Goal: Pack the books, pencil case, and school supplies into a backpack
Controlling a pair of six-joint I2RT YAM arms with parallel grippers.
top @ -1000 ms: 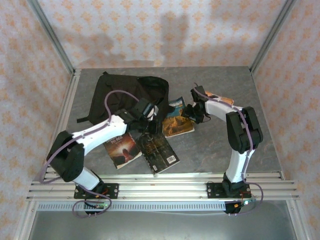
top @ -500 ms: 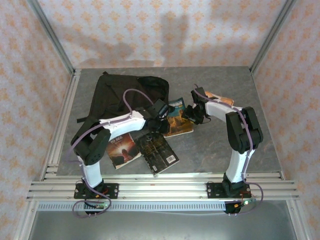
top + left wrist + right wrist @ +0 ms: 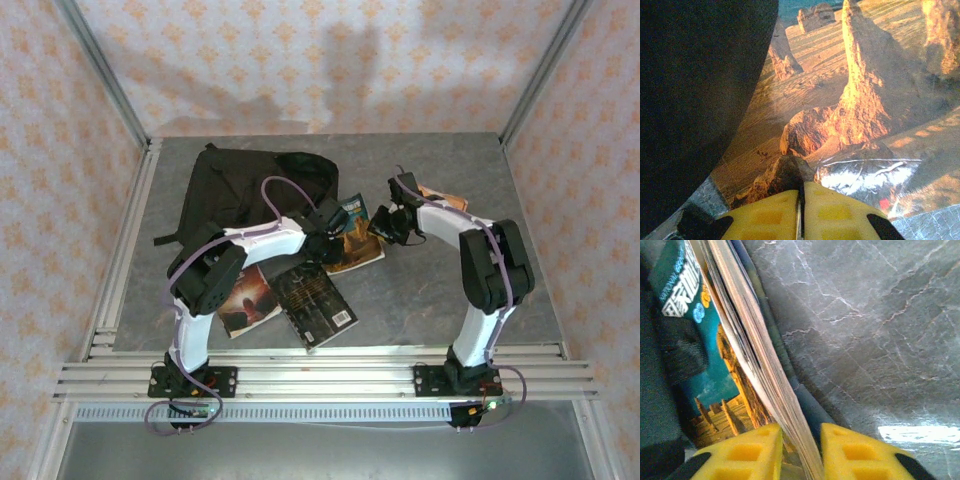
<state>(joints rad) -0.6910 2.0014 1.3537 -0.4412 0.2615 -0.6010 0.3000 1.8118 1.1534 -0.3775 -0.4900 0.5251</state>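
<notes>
Nearest the bases, dark red-glow book [image 3: 245, 300] at 7 o'clock and black-grey book [image 3: 318, 305] at 6 lie flat on surface [image 3: 430, 290]. Mid-surface: right hand [image 3: 802, 432] pinches blue-and-orange book [image 3: 355, 245] by its page edge; left hand [image 3: 801, 192] narrow, empty, over the cover. Backpack [image 3: 240, 185] at 11 o'clock. Step looks like grabbing a book; next needs lifting it toward backpack.

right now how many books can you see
3: the dark reddish book nearest the left arm, the black-grey book right of it, the blue-and-orange book beyond them beside the backpack. Others may be hidden inside.
</notes>
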